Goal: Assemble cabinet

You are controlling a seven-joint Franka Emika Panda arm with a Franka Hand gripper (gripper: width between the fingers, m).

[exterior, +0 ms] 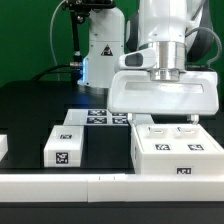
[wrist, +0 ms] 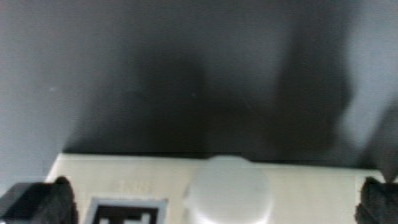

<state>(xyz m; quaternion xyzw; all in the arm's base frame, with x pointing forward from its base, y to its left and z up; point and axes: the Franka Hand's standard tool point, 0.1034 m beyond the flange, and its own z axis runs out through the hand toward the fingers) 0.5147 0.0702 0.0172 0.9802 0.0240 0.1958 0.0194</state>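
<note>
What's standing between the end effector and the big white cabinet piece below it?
Nothing visible. The end effector is right at the top edge of the large white cabinet piece, and the wrist view shows white plastic between its fingers. The small tagged block stands aside, toward the exterior view's left.

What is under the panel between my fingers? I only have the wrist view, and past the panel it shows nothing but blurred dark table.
Observer: The panel is the top of the cabinet box itself, not held by the gripper.
Operator: Anything else close by?
Observer: A smaller white block with two tags sits apart from the box, toward the exterior view's left.
Operator: And between them?
Observer: The marker board lies flat there, a little farther back.
</note>
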